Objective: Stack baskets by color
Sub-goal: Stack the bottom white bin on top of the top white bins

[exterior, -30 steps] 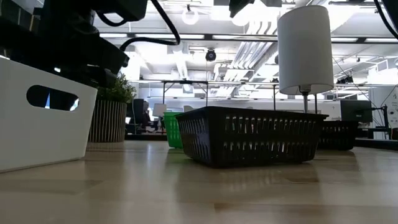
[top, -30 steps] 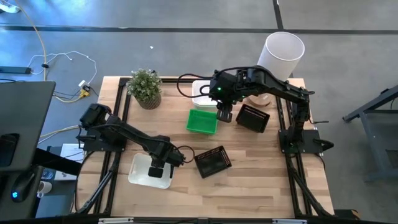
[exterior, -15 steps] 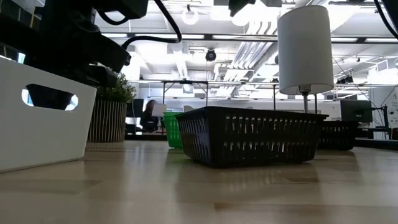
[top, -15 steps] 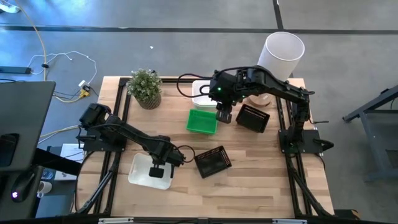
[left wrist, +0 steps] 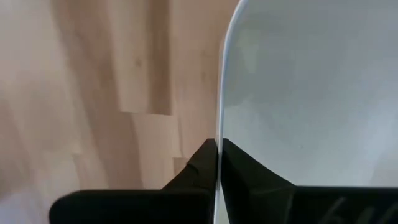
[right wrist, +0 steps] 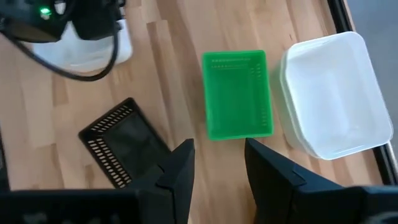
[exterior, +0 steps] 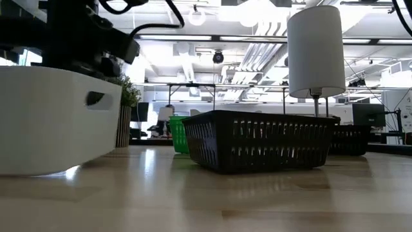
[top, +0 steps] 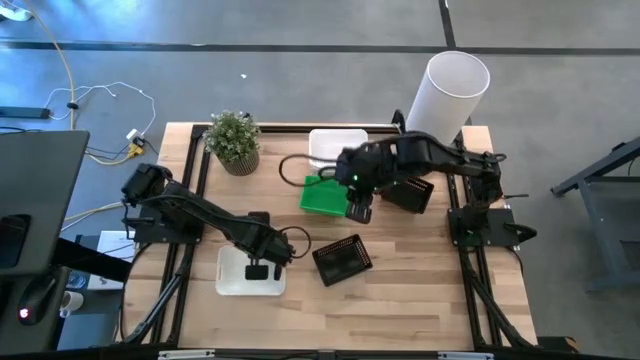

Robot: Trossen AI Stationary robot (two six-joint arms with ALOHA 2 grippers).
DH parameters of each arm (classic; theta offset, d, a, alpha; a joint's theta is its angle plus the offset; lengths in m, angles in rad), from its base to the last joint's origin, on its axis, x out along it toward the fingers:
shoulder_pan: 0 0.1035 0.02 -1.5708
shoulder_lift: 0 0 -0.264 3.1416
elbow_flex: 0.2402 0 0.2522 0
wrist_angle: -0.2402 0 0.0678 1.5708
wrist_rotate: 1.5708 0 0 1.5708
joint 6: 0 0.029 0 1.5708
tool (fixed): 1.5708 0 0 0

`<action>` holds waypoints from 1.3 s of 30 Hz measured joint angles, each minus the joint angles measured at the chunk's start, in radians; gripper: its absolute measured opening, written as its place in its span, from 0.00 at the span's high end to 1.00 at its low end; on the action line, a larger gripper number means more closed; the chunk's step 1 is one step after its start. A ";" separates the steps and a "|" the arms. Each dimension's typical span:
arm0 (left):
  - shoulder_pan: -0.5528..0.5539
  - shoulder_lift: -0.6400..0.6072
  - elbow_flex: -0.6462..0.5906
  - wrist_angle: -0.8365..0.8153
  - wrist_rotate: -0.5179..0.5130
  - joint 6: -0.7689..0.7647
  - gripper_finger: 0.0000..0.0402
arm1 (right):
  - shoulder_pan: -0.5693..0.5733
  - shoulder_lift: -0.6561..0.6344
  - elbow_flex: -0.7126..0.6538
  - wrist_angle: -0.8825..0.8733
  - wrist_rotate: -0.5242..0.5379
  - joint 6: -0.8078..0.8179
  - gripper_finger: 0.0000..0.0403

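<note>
The left gripper (top: 262,268) pinches the rim of a white basket (top: 240,275) (near a black basket (top: 342,259)), while the right gripper (right wrist: 217,163) hangs parted above the green basket (right wrist: 238,94)

The left gripper (top: 262,268) is now closed on the white basket's (top: 240,277) rim; the right gripper (top: 359,211) is withdrawn from the stacked white baskets (top: 336,146).

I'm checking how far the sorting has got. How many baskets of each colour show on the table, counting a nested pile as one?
White baskets: 2
Green baskets: 1
Black baskets: 2
Total: 5
</note>
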 joint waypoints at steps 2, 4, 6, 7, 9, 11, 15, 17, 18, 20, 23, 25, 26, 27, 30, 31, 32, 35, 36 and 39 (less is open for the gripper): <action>-0.004 -0.014 0.000 -0.004 -0.033 -0.022 1.00 | 0.033 0.000 0.000 0.000 0.020 0.034 0.68; -0.011 -0.030 0.000 -0.010 -0.071 -0.045 1.00 | 0.069 0.000 0.000 0.000 0.044 0.071 0.68; -0.019 -0.040 0.000 -0.014 -0.103 -0.072 1.00 | 0.106 0.003 0.000 0.000 0.082 0.116 0.68; -0.023 -0.048 0.000 -0.018 -0.117 -0.085 1.00 | 0.125 0.004 0.000 0.000 0.105 0.138 0.68; -0.033 -0.066 0.000 -0.025 -0.141 -0.103 1.00 | 0.162 0.005 0.000 0.000 0.142 0.182 0.68; -0.042 -0.078 0.000 -0.026 -0.162 -0.122 1.00 | 0.198 0.007 0.000 0.001 0.175 0.226 0.68; -0.060 -0.111 0.000 -0.038 -0.224 -0.170 1.00 | 0.265 0.018 0.000 0.002 0.260 0.322 0.68; -0.066 -0.120 0.000 -0.044 -0.249 -0.193 1.00 | 0.295 0.028 0.000 0.001 0.295 0.364 0.68; -0.070 -0.125 0.000 -0.045 -0.258 -0.202 1.00 | 0.307 0.038 0.000 0.001 0.309 0.387 0.68; -0.078 -0.133 0.000 -0.045 -0.279 -0.218 1.00 | 0.334 0.054 0.000 0.001 0.338 0.433 0.68; -0.089 -0.134 0.000 -0.046 -0.315 -0.227 1.00 | 0.370 0.083 0.000 0.003 0.394 0.489 0.68; -0.094 -0.134 0.000 -0.046 -0.340 -0.235 1.00 | 0.390 0.107 0.000 0.004 0.425 0.526 0.68; -0.097 -0.134 0.000 -0.046 -0.350 -0.240 1.00 | 0.399 0.120 0.000 0.004 0.438 0.542 0.68; -0.098 -0.134 0.000 -0.046 -0.361 -0.244 1.00 | 0.406 0.131 0.000 0.004 0.452 0.560 0.68; -0.108 -0.134 0.000 -0.046 -0.400 -0.269 1.00 | 0.424 0.162 0.000 0.006 0.484 0.603 0.68; -0.112 -0.134 0.000 -0.046 -0.419 -0.276 1.00 | 0.428 0.175 0.000 0.008 0.486 0.611 0.68; -0.116 -0.134 0.000 -0.046 -0.436 -0.280 1.00 | 0.432 0.187 0.000 0.011 0.485 0.622 0.68; -0.130 -0.134 0.000 -0.046 -0.470 -0.296 1.00 | 0.443 0.217 0.000 0.029 0.483 0.662 0.68; -0.133 -0.134 0.000 -0.046 -0.483 -0.302 1.00 | 0.444 0.224 0.000 0.039 0.484 0.675 0.68; -0.144 -0.134 0.000 -0.046 -0.516 -0.317 1.00 | 0.450 0.253 0.000 0.074 0.509 0.715 0.68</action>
